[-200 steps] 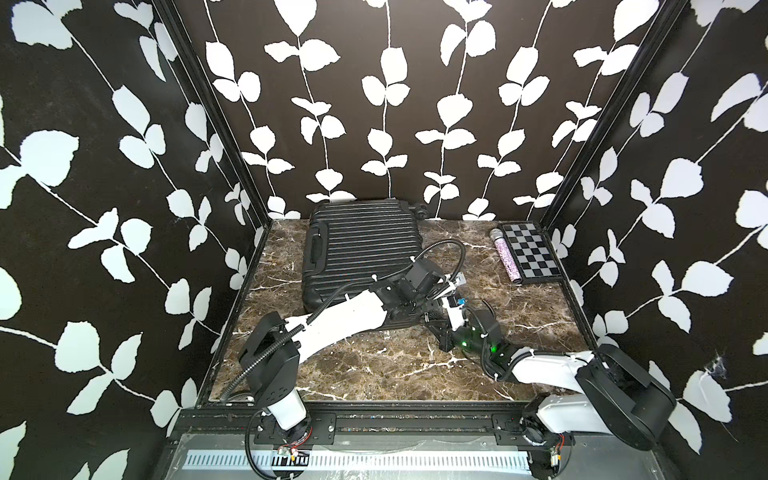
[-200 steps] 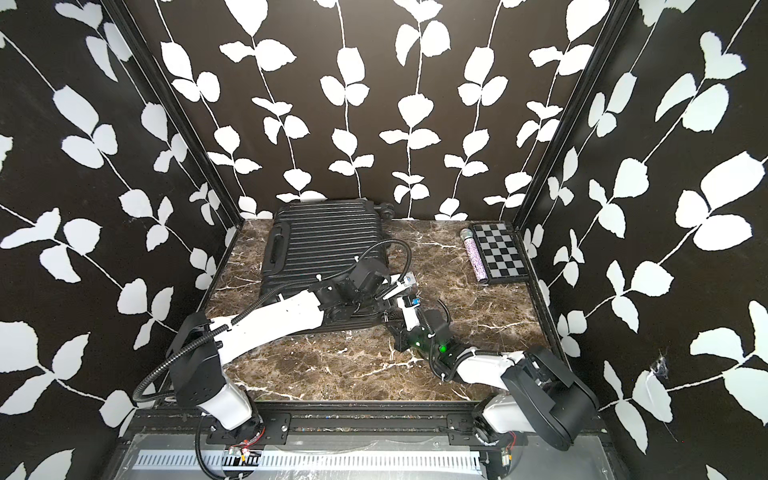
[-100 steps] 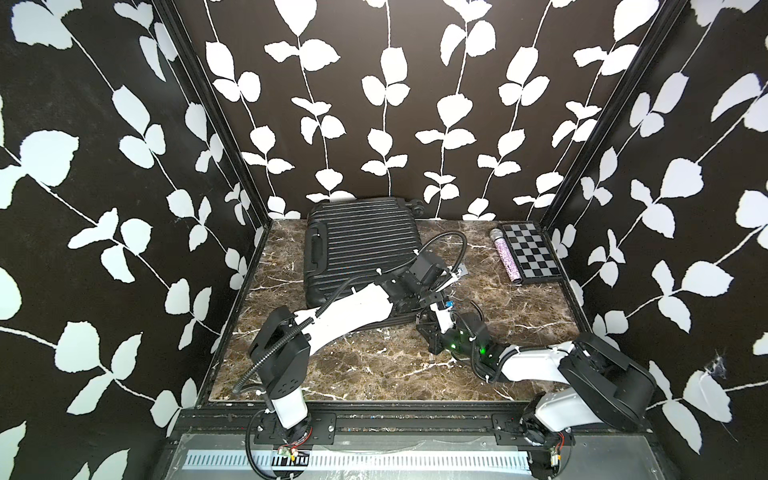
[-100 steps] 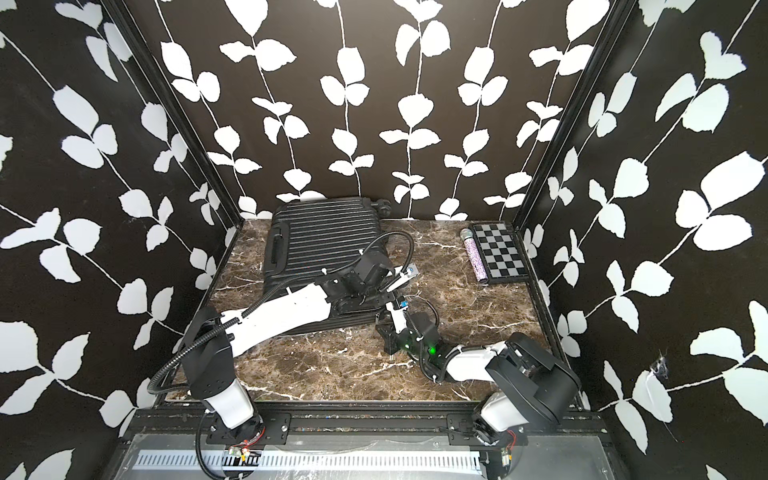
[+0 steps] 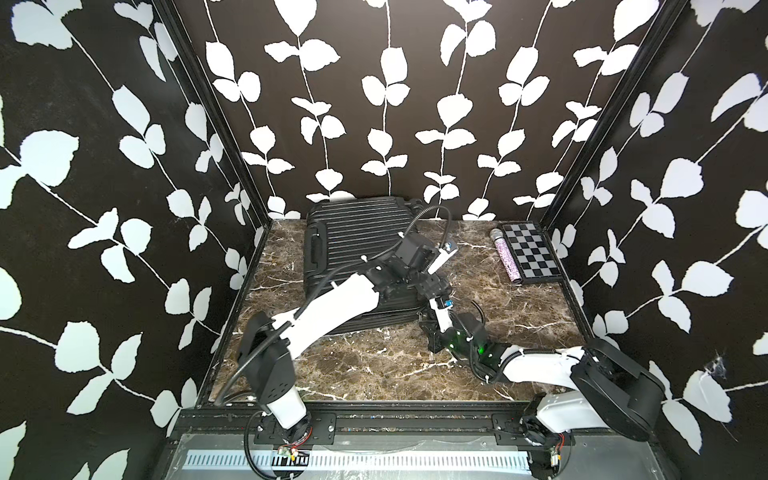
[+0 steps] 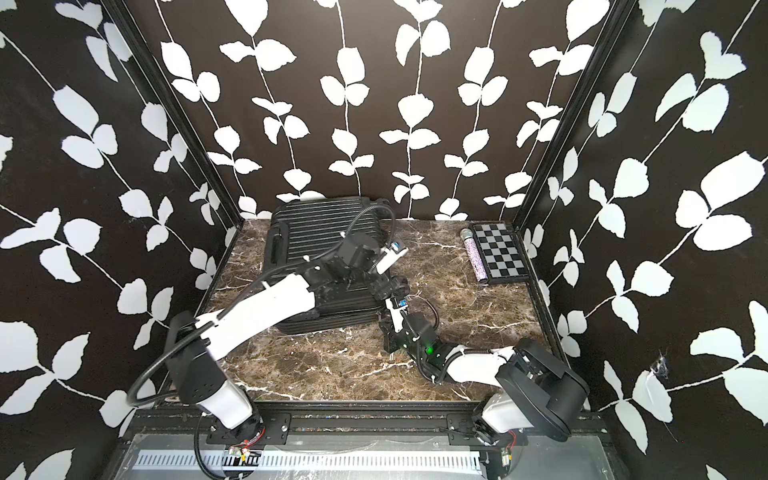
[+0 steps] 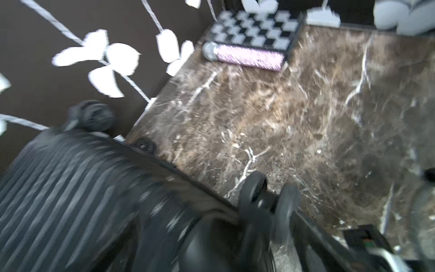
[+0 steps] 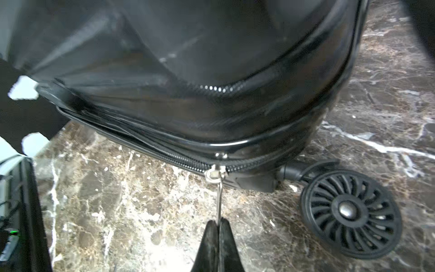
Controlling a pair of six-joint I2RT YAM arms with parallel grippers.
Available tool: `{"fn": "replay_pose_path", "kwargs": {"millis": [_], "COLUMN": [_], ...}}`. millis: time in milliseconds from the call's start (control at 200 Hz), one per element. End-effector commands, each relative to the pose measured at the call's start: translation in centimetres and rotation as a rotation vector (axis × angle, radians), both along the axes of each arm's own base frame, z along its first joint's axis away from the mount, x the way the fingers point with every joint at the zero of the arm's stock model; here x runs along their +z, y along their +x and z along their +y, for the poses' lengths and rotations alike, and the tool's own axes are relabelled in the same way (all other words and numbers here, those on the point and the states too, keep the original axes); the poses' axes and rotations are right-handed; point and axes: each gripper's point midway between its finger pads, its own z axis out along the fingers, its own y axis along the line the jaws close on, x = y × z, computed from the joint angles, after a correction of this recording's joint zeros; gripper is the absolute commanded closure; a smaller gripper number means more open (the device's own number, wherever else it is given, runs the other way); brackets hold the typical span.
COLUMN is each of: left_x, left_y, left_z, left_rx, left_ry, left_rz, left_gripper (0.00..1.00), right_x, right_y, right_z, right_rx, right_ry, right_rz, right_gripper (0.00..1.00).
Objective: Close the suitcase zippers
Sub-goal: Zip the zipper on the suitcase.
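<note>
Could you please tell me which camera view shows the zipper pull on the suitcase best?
The right wrist view: the silver zipper pull runs out from the seam of the suitcase, sharp and close, pinched by the right end effector. In both top views it is too small to make out. The blurred left wrist view shows the ribbed shell but no zipper pull.

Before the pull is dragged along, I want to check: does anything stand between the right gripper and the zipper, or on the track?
Nothing visible does. The right gripper is shut on the zipper pull, and the zipper track is bare on both sides of the slider. The spinner wheel stands clear of the seam.
</note>
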Motion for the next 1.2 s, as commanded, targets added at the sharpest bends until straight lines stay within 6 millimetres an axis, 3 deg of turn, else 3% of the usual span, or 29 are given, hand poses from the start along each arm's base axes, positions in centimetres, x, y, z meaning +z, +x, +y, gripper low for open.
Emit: {"fn": "replay_pose_path", "kwargs": {"millis": [0, 60, 165, 355, 465, 550, 650, 880, 1135, 1195], "left_x": [5.2, 5.4, 5.3, 3.3, 0.9, -1.1, -3.2, -7.7, -9.3, -9.6], "left_y": [1.3, 2.4, 4.7, 6.7, 7.5, 7.8, 7.9, 8.4, 9.4, 9.6], "left_z": [5.9, 8.9, 15.9, 27.0, 31.9, 34.4, 36.0, 35.7, 34.3, 33.8], "left_rx": [0.191, 0.284, 0.485, 0.744, 0.875, 0.957, 1.015, 0.996, 0.930, 0.916], "left_ry": [-0.120, -0.138, -0.198, -0.355, -0.348, -0.318, -0.302, -0.259, -0.299, -0.320], "left_rz": [0.045, 0.090, 0.135, 0.276, 0.339, 0.393, 0.469, 0.588, 0.641, 0.659], "left_gripper": [0.01, 0.03, 0.03, 0.08, 0.10, 0.13, 0.16, 0.34, 0.40, 0.46], "right_x": [0.1, 0.0, -0.2, -0.4, -0.3, -0.3, -0.4, -0.4, -0.5, -0.7], "right_y": [0.8, 1.0, 1.1, 1.1, 1.0, 1.1, 1.1, 1.0, 1.0, 1.0], "right_z": [-0.6, -0.7, -0.8, -0.8, -0.7, -0.7, -0.8, -0.8, -0.7, -0.6], "right_rx": [-0.036, -0.041, -0.039, -0.034, -0.028, -0.031, -0.036, -0.033, -0.023, -0.020], "right_ry": [-0.045, -0.046, -0.058, -0.062, -0.058, -0.057, -0.061, -0.063, -0.071, -0.077], "right_rz": [-0.014, -0.012, -0.003, 0.004, 0.005, 0.008, 0.012, 0.011, 0.013, 0.014], "right_gripper": [1.00, 1.00, 1.00, 1.00, 1.00, 1.00, 1.00, 1.00, 1.00, 1.00]}}
